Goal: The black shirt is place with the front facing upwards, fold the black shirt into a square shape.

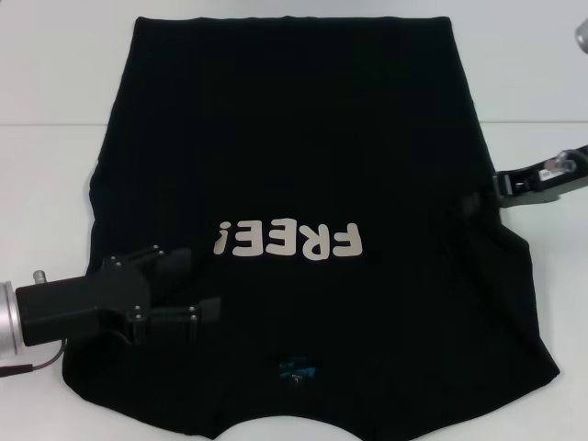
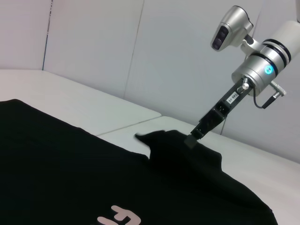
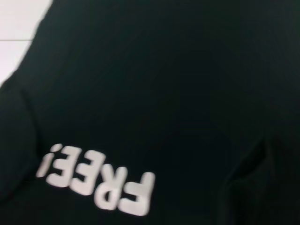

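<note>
The black shirt (image 1: 294, 156) lies spread flat on the white table (image 1: 55, 165), front up. Its white "FREE!" print (image 1: 287, 241) and small blue neck label (image 1: 296, 370) are toward the near edge. My left gripper (image 1: 196, 287) hovers open over the shirt's near left part, fingers apart with nothing between them. My right gripper (image 1: 478, 200) is at the shirt's right edge, shut on a pinch of cloth. In the left wrist view that right gripper (image 2: 191, 139) holds the cloth up in a small peak (image 2: 161, 140). The right wrist view shows shirt, print and a corner of white table.
White table surface (image 1: 542, 303) shows to the left, right and far side of the shirt, with a seam (image 1: 46, 123) across it. My right arm's grey wrist camera shows at the far right corner. A pale wall (image 2: 140, 47) stands behind the table.
</note>
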